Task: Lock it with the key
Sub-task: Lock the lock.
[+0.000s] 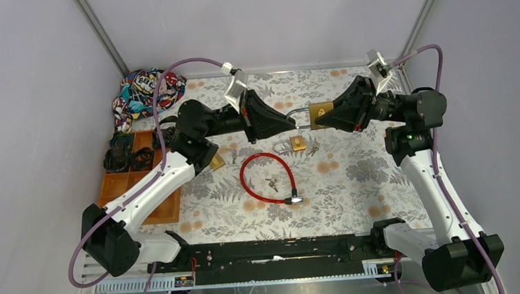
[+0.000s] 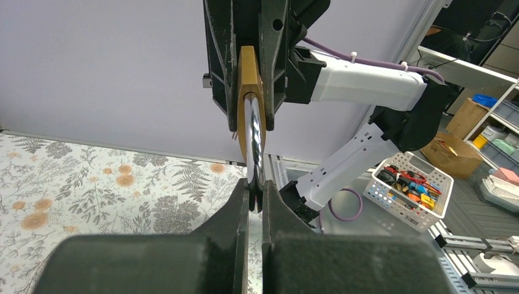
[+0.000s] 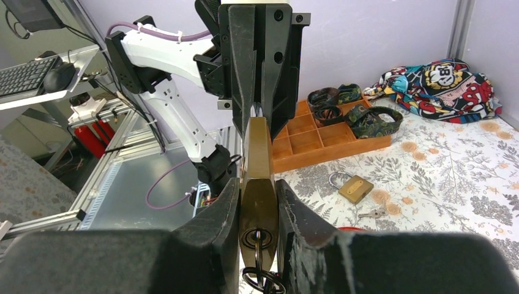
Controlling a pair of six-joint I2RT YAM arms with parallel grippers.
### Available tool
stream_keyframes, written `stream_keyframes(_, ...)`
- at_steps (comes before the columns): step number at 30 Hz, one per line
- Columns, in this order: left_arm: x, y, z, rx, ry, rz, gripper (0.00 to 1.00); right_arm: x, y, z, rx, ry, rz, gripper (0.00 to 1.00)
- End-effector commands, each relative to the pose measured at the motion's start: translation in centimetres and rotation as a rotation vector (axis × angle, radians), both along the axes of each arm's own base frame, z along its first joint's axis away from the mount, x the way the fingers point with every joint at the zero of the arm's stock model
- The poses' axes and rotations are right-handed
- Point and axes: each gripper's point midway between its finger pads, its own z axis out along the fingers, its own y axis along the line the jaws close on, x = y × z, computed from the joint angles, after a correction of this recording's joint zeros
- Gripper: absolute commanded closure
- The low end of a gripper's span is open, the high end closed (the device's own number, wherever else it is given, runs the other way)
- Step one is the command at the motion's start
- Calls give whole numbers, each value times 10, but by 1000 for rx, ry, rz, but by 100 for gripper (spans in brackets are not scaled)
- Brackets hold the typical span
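Far to the left of the held brass padlock [image 1: 320,112], in the back corner, lies a bright printed cloth [image 1: 148,92]; also well to its left, nearer the arm bases, sits an orange compartment tray [image 1: 118,189] with dark straps [image 1: 125,155] in its back cells. A small brass lock [image 1: 217,162] lies left of the held padlock, partly hidden under the left arm. A red cable lock [image 1: 266,179] is looped on the flowered table cover [image 1: 357,195], near-left of the held padlock, with small keys [image 1: 271,183] inside the loop. A second padlock [image 1: 292,145] lies on the cover just to the near side of the held one, with loose keys [image 1: 312,147] beside it.

The left gripper [image 1: 291,122] comes at the held padlock from its left; its fingers are pressed together on the steel shackle [image 2: 255,141], pinching the thin bar with hardly a gap. The held padlock is in the air above the cover, between the two claws, with the shackle on the left and the body on the right. Whether the shackle is seated in the body I cannot tell.

The right gripper [image 3: 257,199] closes on the held padlock from its right, clamping the brass body by its two flat faces. A key [image 3: 257,240] sits in the keyhole on the end that faces the right wrist camera; its ring [image 3: 260,283] hangs below.
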Motion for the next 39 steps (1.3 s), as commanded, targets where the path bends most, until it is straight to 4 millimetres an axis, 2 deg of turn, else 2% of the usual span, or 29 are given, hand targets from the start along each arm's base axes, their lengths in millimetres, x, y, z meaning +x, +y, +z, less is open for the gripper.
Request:
stream_keyframes(1,-28,-14,36,-95,-70,-77,100,20,9,5,52,-35,-76,100)
stream_keyframes(3,-23,-18,36,-106,-71,-51,100,22,13,6,64,-33,-70,100)
stream_keyframes(8,-18,-37,41,-159,-98,-34,100,22,33,-12,84,28,-50,100)
stream_keyframes(12,-24,-57,32,-129,-75,-83,100,31,34,-28,90,62,-94,100)
stream_keyframes(15,-28,-66,33,-134,-85,-100,100,36,34,-36,87,77,-109,100)
stream_keyframes(20,-27,-64,53,-189,-155,-73,100,43,34,-56,46,96,-136,100)
stream_keyframes(24,-16,-43,86,-269,-239,-13,100,53,19,-81,0,131,-186,100)
stream_keyframes(26,-15,-36,93,-264,-298,-14,100,57,16,-91,-21,138,-195,100)
stream_keyframes(30,-28,-39,82,-185,-353,-90,100,65,18,-100,-85,140,-183,100)
stream_keyframes(33,-23,-44,68,-105,-348,-99,100,65,19,-95,-91,127,-155,100)
stream_keyframes(36,-16,-44,68,-66,-377,-77,100,66,21,-95,-111,134,-134,100)
stream_keyframes(39,-4,-46,65,-5,-367,-54,100,69,20,-103,-150,141,-158,100)
